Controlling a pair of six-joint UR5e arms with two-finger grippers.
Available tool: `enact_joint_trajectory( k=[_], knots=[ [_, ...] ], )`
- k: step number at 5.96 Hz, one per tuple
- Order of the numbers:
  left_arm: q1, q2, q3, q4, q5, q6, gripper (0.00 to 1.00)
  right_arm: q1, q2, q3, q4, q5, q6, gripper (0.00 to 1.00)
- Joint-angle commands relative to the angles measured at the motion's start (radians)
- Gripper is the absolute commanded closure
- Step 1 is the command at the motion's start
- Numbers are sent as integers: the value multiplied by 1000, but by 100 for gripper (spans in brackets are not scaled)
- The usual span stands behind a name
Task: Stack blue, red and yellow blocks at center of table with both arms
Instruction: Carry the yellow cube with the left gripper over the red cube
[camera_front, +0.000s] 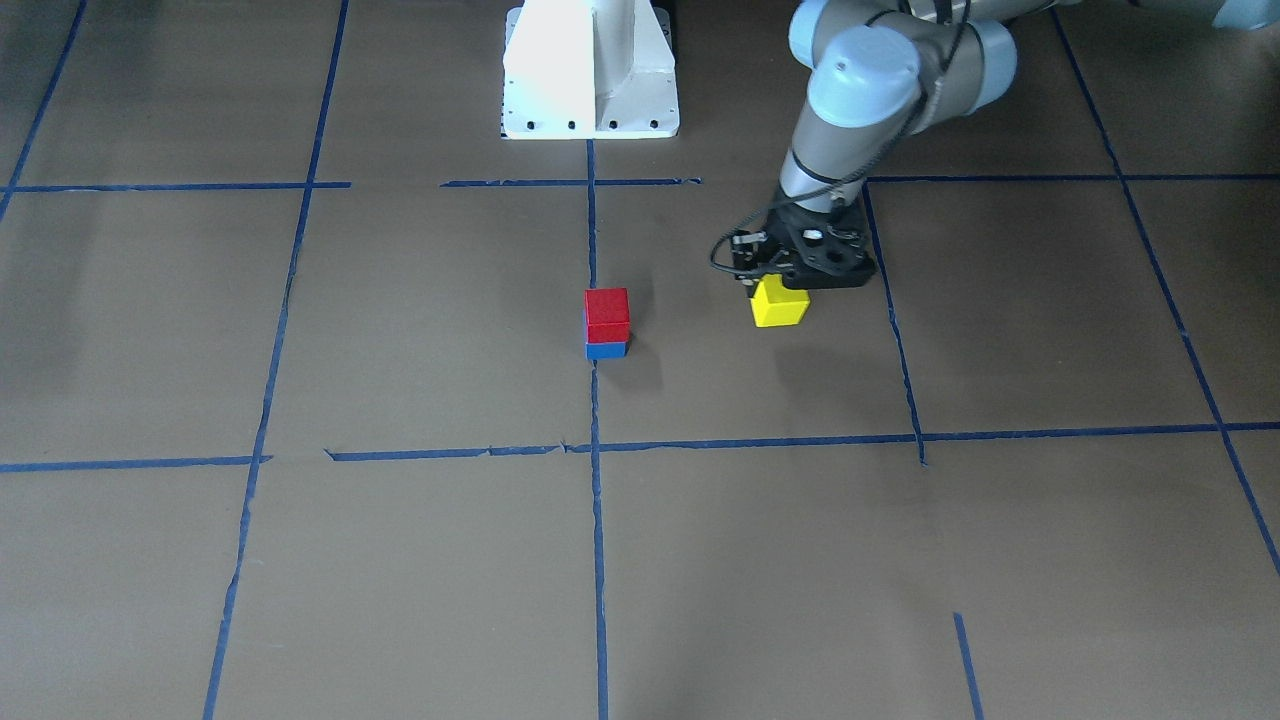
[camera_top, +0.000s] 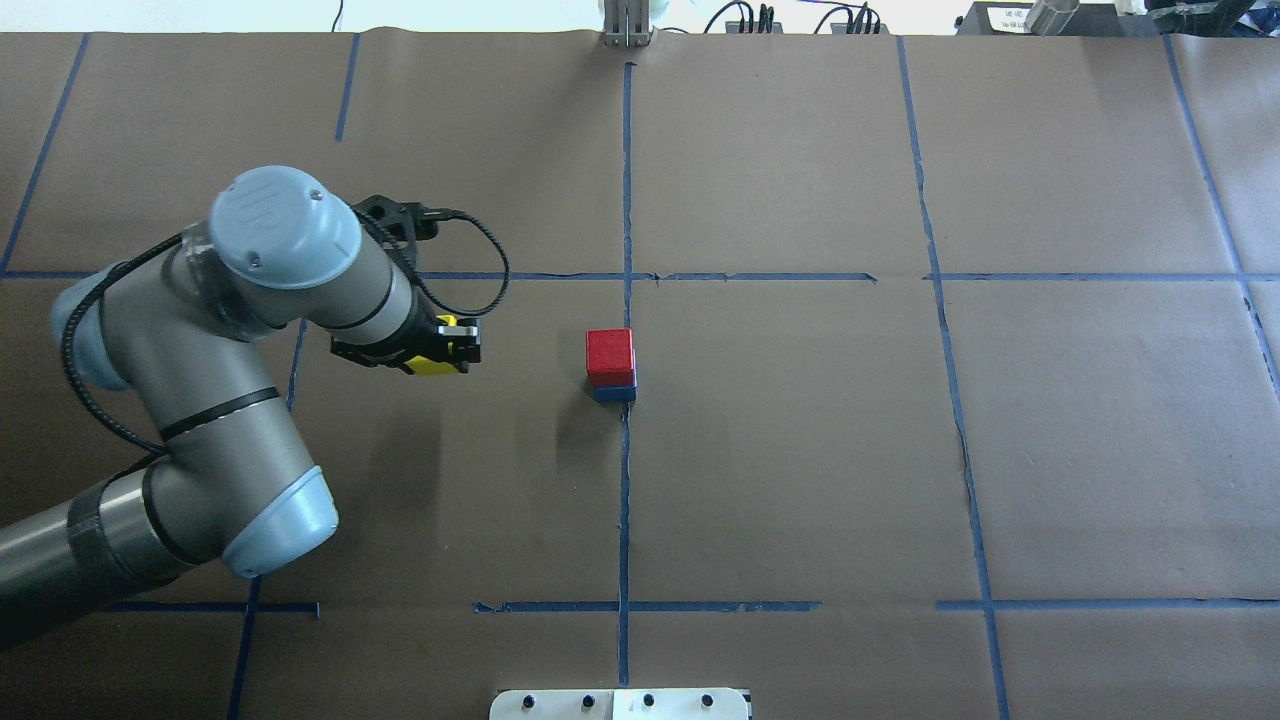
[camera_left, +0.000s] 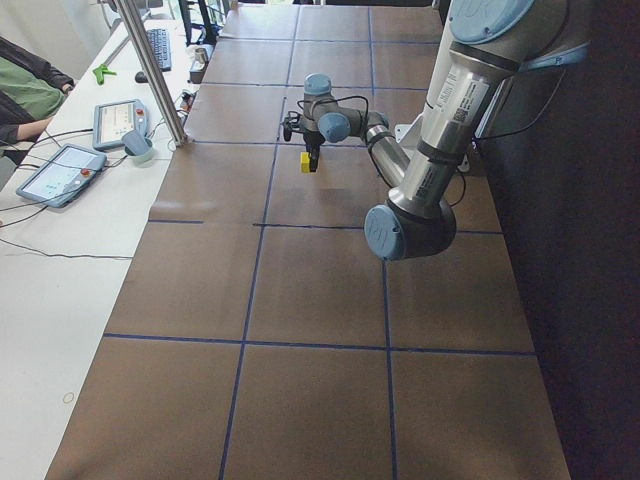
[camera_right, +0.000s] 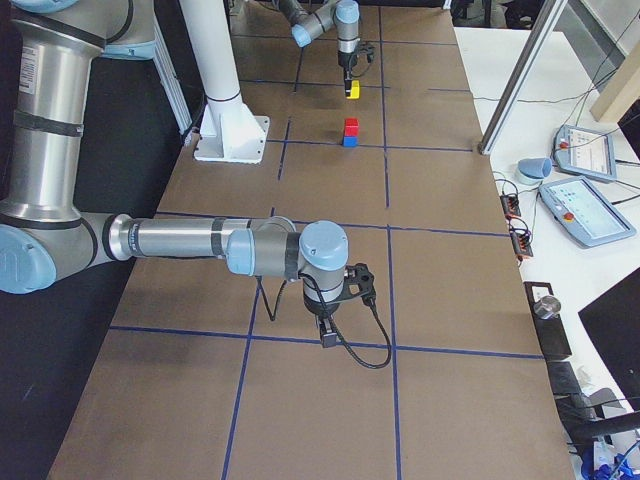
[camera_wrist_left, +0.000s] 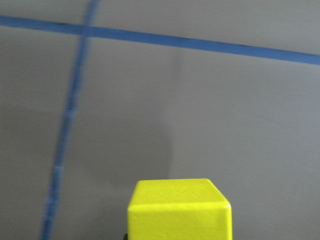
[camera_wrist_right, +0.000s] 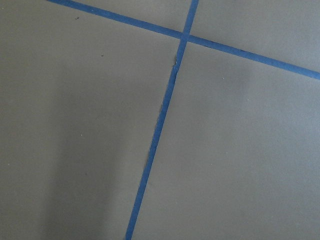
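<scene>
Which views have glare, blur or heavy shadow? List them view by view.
Exterior front-facing: the white robot base is blown out. Left wrist-mounted: the blue tape behind the yellow block is soft. Right wrist-mounted: a dim shadow covers the left side. Overhead exterior: even light, with a faint shadow beside the red block.

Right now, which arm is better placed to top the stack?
Left. The left hand holds the yellow cube beside the red cube stacked on the blue cube; the right hand is far from them.
</scene>
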Motion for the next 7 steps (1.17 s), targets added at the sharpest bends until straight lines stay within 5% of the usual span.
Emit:
enact_joint_trajectory(
  k=[1, 3, 7],
  knots=[
    [34, -187, 95, 36, 37, 21, 100, 0, 0, 0, 0, 0, 0, 0],
    [61, -322, 161, 143, 51, 21, 100, 0, 0, 0, 0, 0, 0, 0],
    [89, -381, 281, 142, 78, 21, 98, 0, 0, 0, 0, 0, -1, 0]
  ],
)
